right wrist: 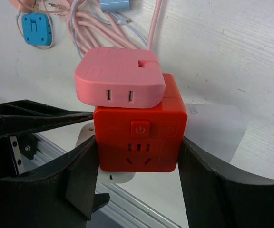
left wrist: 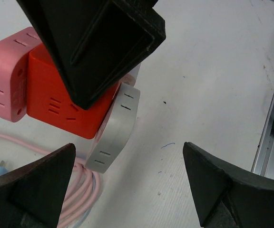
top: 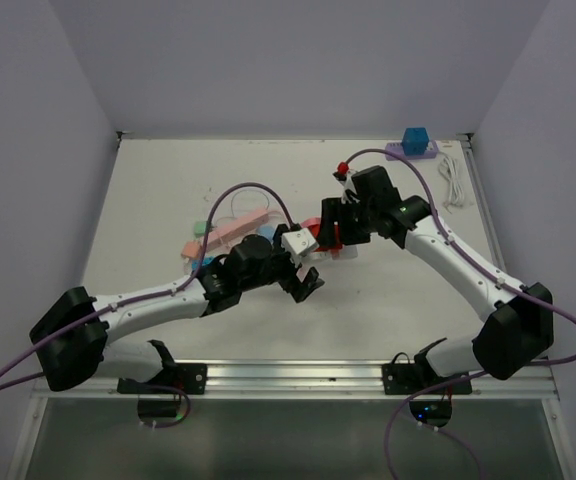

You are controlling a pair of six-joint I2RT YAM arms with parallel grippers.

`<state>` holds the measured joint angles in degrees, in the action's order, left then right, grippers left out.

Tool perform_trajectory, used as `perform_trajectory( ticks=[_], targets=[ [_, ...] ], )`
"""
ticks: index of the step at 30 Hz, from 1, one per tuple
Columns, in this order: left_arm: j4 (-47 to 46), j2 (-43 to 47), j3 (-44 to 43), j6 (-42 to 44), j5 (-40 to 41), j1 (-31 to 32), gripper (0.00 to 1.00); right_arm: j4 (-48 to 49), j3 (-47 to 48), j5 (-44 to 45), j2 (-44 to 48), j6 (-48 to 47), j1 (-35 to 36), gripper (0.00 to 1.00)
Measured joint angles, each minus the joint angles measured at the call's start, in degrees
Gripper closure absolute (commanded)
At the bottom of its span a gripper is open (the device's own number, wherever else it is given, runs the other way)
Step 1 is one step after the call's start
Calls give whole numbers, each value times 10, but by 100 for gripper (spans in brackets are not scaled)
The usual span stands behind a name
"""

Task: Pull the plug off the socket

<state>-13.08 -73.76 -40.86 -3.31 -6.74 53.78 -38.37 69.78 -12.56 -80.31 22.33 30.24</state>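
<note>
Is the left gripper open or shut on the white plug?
Open. The left gripper's fingers stand wide apart with nothing between them; the white plug sits ahead of them, against the red cube.

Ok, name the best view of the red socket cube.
Right wrist: red socket cube centred, front face toward the camera, right claw clamping its sides. Left wrist shows one face, partly covered; top external, a red sliver.

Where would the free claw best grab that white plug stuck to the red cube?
Probably across the white plug's two flat opposite sides, on the part jutting clear of the red cube. The left claw, open, should come from the side facing away from the cube: the right claw clamps the cube, and the pink plug fills its opposite face.
</note>
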Motion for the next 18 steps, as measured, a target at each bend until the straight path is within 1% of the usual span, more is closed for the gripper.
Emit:
perform_trajectory(
  ticks=[9,18],
  targets=[
    [-16,-11,-2,26,36,41,5,-2,1,28,0,16,2,100],
    [-49,-14,6,29,89,85,5,0,4,64,-3,101,2,100]
  ],
)
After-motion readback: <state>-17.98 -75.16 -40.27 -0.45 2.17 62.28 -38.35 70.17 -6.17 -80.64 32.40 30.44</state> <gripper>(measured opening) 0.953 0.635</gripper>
